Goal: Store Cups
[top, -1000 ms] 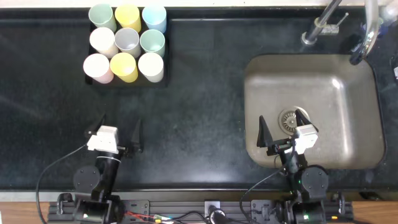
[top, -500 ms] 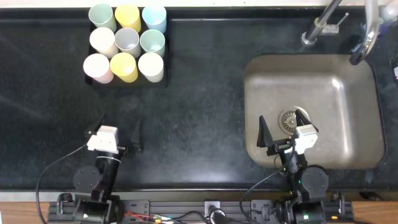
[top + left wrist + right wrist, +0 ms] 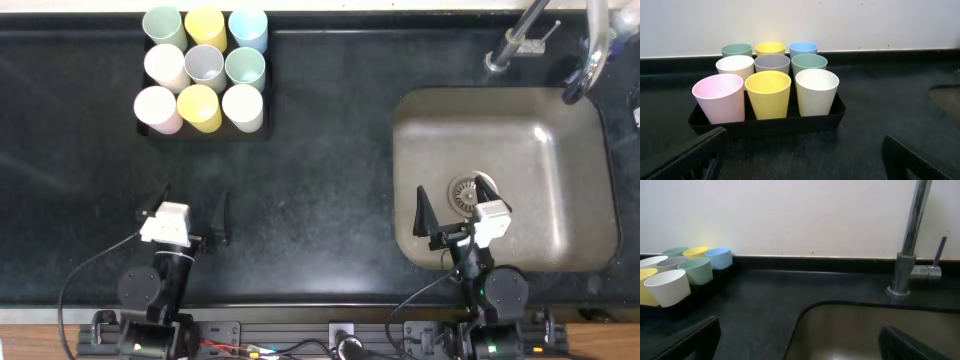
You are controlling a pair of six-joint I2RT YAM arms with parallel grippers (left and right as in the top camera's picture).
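We count nine smooth, tapered plastic-looking cups (image 3: 767, 95) (two yellow, two sage green, two cream, one pink, one grey, one blue). They stand upright, three by three, in a shallow black square tray (image 3: 765, 129) on the speckled black table (image 3: 330, 150), straight ahead of the left hand (image 3: 192, 208), its fingers spread open. The right hand (image 3: 452, 200), likewise open, hangs at the rounded steel sink (image 3: 540, 130).

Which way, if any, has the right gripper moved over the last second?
No. In the top view the right gripper sits at the same spot relative to the sink's left rim as in both earlier frames, open over the basin.
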